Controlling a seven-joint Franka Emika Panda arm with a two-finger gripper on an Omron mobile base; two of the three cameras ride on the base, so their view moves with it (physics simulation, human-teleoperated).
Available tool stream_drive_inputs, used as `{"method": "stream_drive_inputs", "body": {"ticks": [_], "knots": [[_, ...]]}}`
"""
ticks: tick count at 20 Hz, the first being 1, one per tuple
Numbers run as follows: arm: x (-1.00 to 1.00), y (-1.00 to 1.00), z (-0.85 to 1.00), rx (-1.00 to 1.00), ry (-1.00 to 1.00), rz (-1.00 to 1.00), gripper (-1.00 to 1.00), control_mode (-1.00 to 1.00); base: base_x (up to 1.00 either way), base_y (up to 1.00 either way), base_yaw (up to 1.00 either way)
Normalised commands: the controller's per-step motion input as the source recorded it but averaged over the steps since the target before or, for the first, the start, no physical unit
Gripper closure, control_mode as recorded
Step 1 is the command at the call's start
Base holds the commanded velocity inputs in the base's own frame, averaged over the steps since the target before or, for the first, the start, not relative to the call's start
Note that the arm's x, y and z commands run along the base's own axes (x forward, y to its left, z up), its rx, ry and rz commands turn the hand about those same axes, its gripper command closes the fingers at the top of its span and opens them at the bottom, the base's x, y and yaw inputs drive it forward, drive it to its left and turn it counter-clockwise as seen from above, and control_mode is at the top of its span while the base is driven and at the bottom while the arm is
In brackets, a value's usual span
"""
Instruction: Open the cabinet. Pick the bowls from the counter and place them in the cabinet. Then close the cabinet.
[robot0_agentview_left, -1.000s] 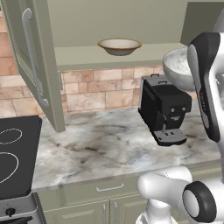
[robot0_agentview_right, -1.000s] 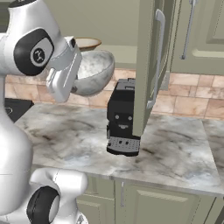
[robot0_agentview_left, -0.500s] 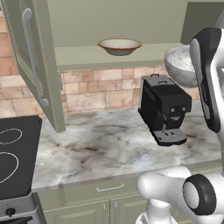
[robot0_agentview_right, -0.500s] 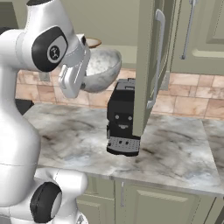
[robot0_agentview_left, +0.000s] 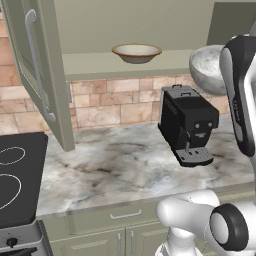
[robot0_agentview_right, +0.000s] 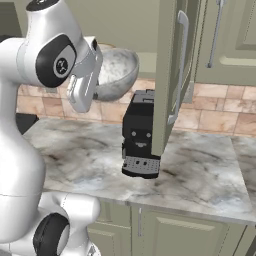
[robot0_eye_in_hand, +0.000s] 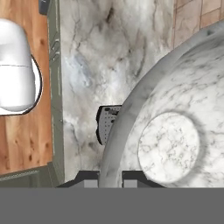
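Observation:
The cabinet (robot0_agentview_left: 100, 65) hangs open, its left door (robot0_agentview_left: 35, 75) and right door (robot0_agentview_right: 170, 75) both swung out. On its pale shelf rests the tan bowl (robot0_agentview_left: 136, 52). The speckled grey-white bowl (robot0_agentview_left: 207, 70) (robot0_agentview_right: 115, 72) hangs in the air at shelf height, right of the tan one and above the counter (robot0_agentview_left: 125, 165). My gripper (robot0_eye_in_hand: 109, 178) is shut on its rim, seen from above in the hand view, where the bowl (robot0_eye_in_hand: 175, 131) takes up the right side. In the right base view the hand (robot0_agentview_right: 85, 80) sits at the bowl's left edge.
A black coffee machine (robot0_agentview_left: 187, 122) (robot0_agentview_right: 140, 132) stands on the counter right under the held bowl. The black stovetop (robot0_agentview_left: 15, 175) lies at the left. Another shut wall cabinet (robot0_agentview_right: 225, 40) is at the far right. Lower cabinets run below the counter.
The arm has carried the speckled bowl slightly up and towards the open cabinet. The tan bowl and the doors have stayed put.

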Motion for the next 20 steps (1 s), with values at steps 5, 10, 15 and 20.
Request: {"method": "stream_drive_inputs", "body": {"ticks": [5, 10, 15, 20], "knots": [[0.09, 0.00, 0.14, 0.00, -0.03, 0.00, 1.00, -1.00, 0.00, 0.00, 0.00], [0.08, 0.00, 0.29, 0.00, 0.00, 0.00, 1.00, -1.00, 0.00, 0.00, 0.00], [0.20, 0.00, 0.23, 0.01, 0.00, 0.00, 1.00, -1.00, 0.00, 0.00, 0.00], [0.36, 0.00, 0.04, 0.03, 0.00, 0.00, 1.00, -1.00, 0.00, 0.00, 0.00]]}}
